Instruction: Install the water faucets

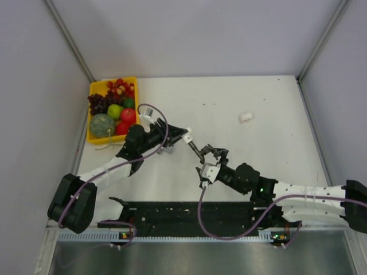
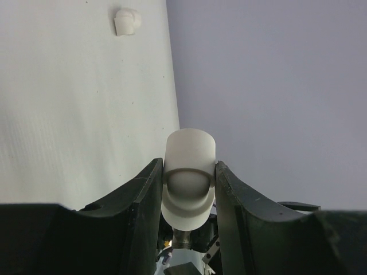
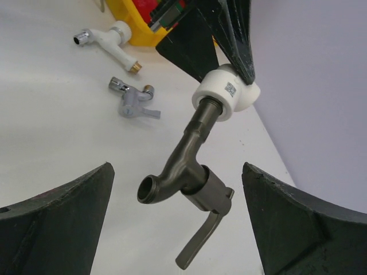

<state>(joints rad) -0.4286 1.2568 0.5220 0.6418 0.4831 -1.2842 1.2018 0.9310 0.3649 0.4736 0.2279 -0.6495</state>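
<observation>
My left gripper (image 2: pixel 189 172) is shut on a white plastic fitting (image 2: pixel 189 153) and holds it above the table. The dark grey faucet with a lever handle (image 3: pixel 192 172) is joined to that fitting (image 3: pixel 226 94) and hangs out from it. In the top view the left gripper (image 1: pixel 182 137) holds the fitting (image 1: pixel 187 138), with the faucet (image 1: pixel 196 150) pointing at my right gripper (image 1: pixel 212 150). The right gripper (image 3: pixel 176 166) is open, its fingers on either side of the faucet and not touching it. The silvery faucet (image 3: pixel 135 103) and the white-bodied faucet (image 3: pixel 112 43) lie on the table.
A loose white fitting (image 1: pixel 245 117) lies on the white table at the back right; it also shows in the left wrist view (image 2: pixel 127 22). A yellow tray (image 1: pixel 93 136) of toy fruit stands at the back left. Grey walls close in both sides.
</observation>
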